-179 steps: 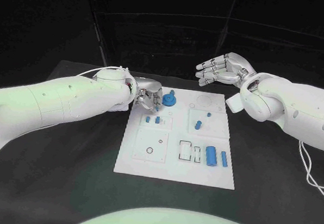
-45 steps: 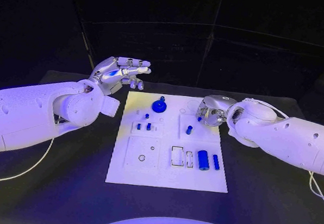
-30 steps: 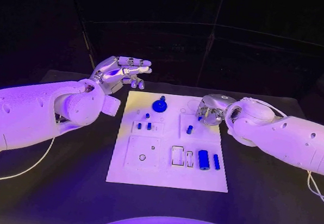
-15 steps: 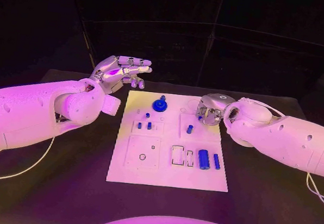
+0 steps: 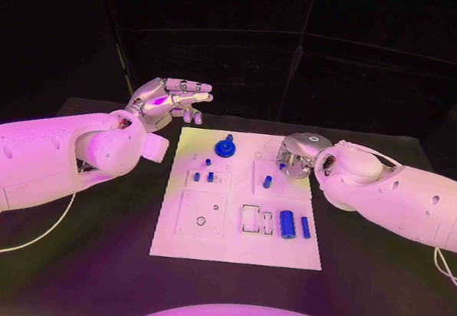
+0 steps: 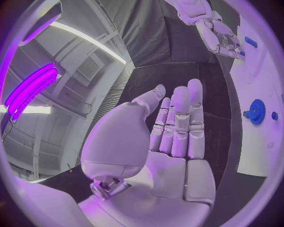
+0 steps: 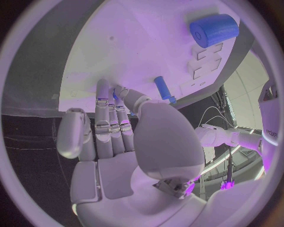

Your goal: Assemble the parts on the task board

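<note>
The white task board [image 5: 230, 243] lies mid-table. On it stand a blue gear with a knob [image 5: 225, 148], small blue pegs [image 5: 211, 177], another peg [image 5: 267, 182], a thick blue cylinder [image 5: 288, 225] and a slim blue bar [image 5: 305, 227]. My right hand [image 5: 296, 156] reaches down onto the board's back right panel. Its thumb and fingertips [image 7: 105, 92] close round a small blue peg [image 7: 116, 95], mostly hidden. My left hand [image 5: 174, 98] is raised beyond the board's back left corner, fingers close together, holding nothing.
The black table [image 5: 392, 285] surrounds the board. The right wrist view shows the thick cylinder [image 7: 214, 30] and a peg [image 7: 163, 89] beyond the fingers. The gear [image 6: 257, 111] and my right hand [image 6: 222, 38] appear in the left wrist view.
Six seconds ago my left hand was at a small peg beside the gear and my right hand was raised; now they have swapped roles. Over the last second and a half both hands have barely moved.
</note>
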